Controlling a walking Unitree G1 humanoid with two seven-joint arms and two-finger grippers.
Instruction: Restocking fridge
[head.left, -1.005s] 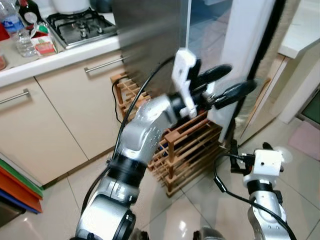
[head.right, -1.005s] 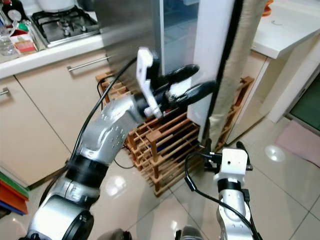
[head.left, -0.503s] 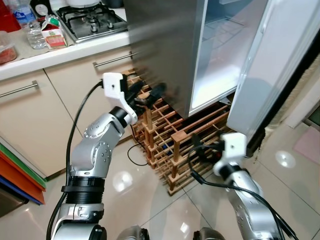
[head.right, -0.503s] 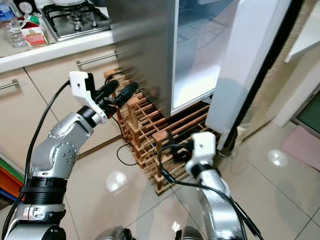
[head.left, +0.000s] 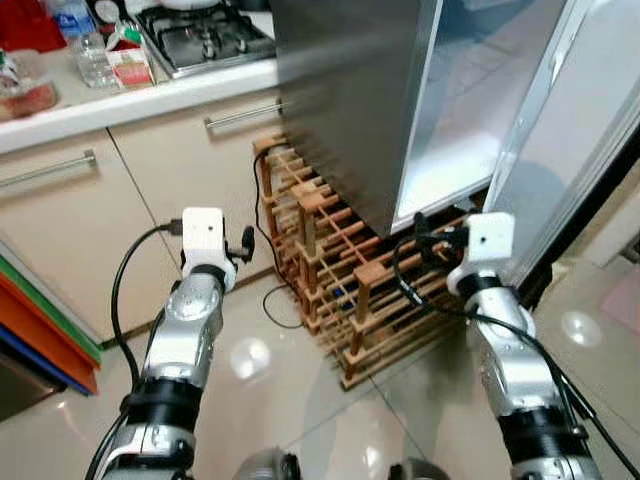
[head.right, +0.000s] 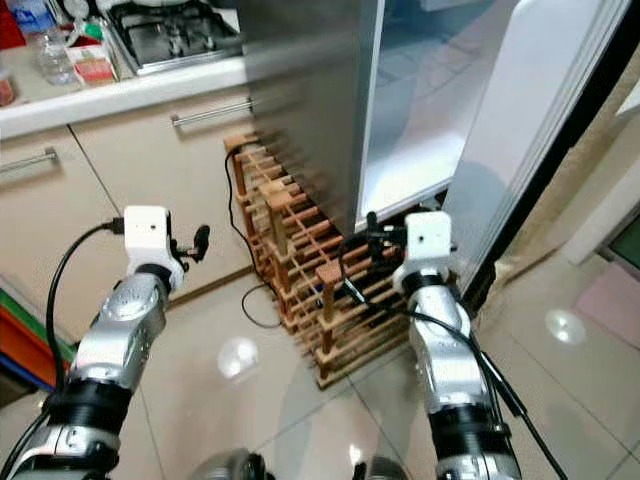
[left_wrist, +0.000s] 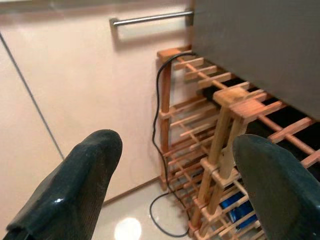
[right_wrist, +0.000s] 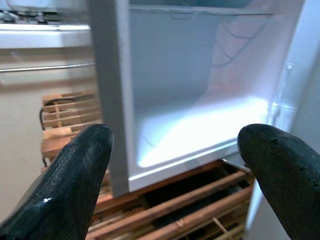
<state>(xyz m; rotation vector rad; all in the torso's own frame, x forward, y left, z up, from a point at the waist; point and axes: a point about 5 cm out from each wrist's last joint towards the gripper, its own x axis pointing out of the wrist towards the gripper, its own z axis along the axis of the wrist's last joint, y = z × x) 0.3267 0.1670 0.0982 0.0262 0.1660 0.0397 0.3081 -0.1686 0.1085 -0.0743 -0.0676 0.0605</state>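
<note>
Nearest me, at three o'clock, my right claw (right_wrist: 172, 165) hangs released and empty, fingers spread wide, aimed at the fridge (right_wrist: 175, 115) interior. At eight o'clock my left claw (left_wrist: 175, 185) is likewise released and carrying nothing, pointed at the wooden rack (head.left: 350, 290) on the floor (head.left: 300, 400). The rack stands at twelve o'clock, tucked under the fridge, a black cable (left_wrist: 159, 150) trailing beside it. Beyond, at one o'clock, the fridge door (head.left: 580, 130) stands open and the lit lower compartment looks bare. Far off at eleven o'clock, the counter (head.left: 150, 95) carries a bottle (head.left: 90, 60) and a carton (head.left: 128, 62). I judge restocking barely begun: door open, nothing loaded, goods still to fetch.
</note>
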